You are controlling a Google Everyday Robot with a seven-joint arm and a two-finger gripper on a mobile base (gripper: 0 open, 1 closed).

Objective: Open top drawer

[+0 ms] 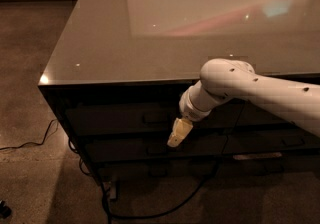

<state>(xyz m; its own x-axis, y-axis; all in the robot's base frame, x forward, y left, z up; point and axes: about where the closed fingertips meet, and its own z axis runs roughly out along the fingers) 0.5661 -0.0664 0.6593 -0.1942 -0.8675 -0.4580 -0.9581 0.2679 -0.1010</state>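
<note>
So your gripper (pixel 178 132) is hanging just under the front edge of the desk (pixel 125 48), well right of the front-left corner, pointing down and a bit left off the end of the white arm (pixel 235 85). It's out in front of the drawer faces, and its tip lines up with the face of the drawer just below the top drawer (pixel 120 118). Honestly can't tell how wide the pincer is set or if it has hold of anything; it just reads as one pale tan lump from here. The top drawer sits right under the front edge, its dark front in line with the fronts around it, looking closed. Its handle (pixel 154 117) is just left of the gripper, slightly higher up. A black cable (pixel 165 209) loops across the floor (pixel 30 93) below the front edge.
</note>
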